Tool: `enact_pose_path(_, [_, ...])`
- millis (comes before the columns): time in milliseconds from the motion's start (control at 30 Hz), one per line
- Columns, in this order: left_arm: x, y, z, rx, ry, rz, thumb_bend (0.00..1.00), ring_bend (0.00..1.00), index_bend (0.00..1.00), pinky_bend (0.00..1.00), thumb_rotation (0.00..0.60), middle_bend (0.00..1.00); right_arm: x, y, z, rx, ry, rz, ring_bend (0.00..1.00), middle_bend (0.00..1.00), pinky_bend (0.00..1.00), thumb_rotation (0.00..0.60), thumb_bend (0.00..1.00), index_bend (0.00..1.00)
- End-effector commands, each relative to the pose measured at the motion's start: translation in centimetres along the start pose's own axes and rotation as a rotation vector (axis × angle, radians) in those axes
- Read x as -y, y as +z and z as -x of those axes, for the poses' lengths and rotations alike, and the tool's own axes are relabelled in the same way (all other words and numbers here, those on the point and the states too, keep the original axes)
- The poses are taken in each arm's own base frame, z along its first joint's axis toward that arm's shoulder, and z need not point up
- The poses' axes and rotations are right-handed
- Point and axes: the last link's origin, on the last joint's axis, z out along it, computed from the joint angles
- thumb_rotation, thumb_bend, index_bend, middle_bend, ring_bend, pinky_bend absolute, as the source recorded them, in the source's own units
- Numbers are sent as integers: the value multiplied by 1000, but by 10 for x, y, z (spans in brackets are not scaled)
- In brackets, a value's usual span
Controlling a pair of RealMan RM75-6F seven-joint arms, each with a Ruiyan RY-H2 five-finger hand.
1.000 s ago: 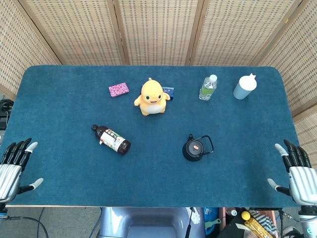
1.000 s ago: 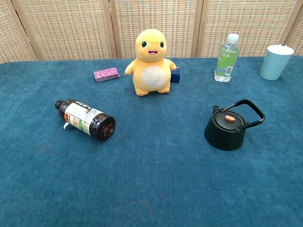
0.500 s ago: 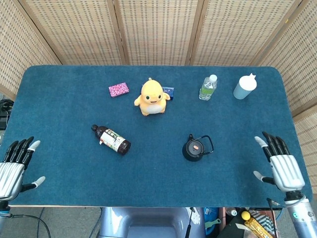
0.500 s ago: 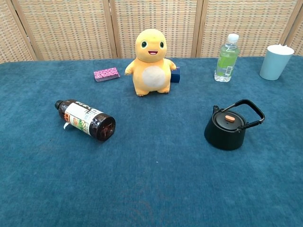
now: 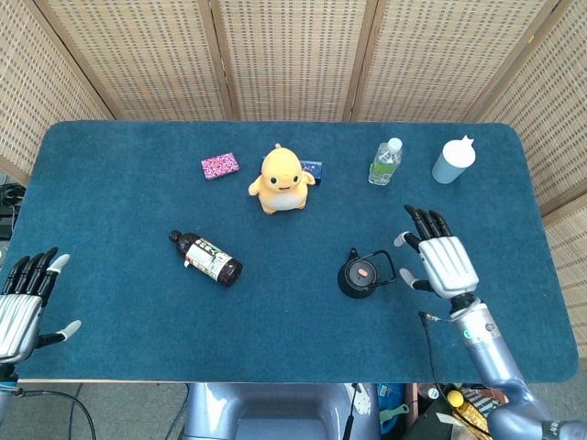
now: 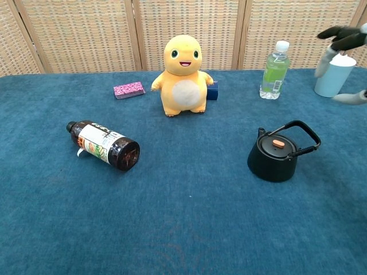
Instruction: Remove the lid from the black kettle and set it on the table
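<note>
The black kettle (image 5: 359, 275) (image 6: 273, 157) stands upright on the blue table, right of centre. Its lid (image 5: 363, 270) (image 6: 277, 145), with an orange knob, sits on it, and the handle (image 6: 298, 137) arches up to the right. My right hand (image 5: 437, 258) (image 6: 343, 41) hovers just right of the kettle, fingers spread, holding nothing and touching nothing. Far from the kettle, my left hand (image 5: 23, 307) rests open at the table's near left edge.
A dark bottle (image 5: 205, 258) lies on its side left of centre. A yellow plush toy (image 5: 281, 179), a pink box (image 5: 219, 166), a water bottle (image 5: 385, 161) and a pale blue cup (image 5: 452, 160) stand along the far half of the table (image 5: 110, 211).
My right hand has swept in from the table's near right corner, leftward and forward, to beside the kettle. The left hand has barely shifted. The kettle and lid have not moved.
</note>
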Motion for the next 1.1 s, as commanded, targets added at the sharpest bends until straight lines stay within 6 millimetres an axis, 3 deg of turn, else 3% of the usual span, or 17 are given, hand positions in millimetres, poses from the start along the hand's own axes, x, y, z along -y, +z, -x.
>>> enact_pose_path(33, [2,1,-1,-3,-5,-6,130,0,0,0,600,0,32,31,22,62,19,40,0,0,0,600,473,423])
enact_pose_path(400, [6,2,-3,1,-22,-13,130,0,0,0,600,0,53,38,60,168,0,161,0,0,0,600,486,439])
enact_pose_path(1100, [5,1,0,14,-11,-15,130,0,0,0,600,0,56,34,85,202,24,226,0,0,0,600,505,478])
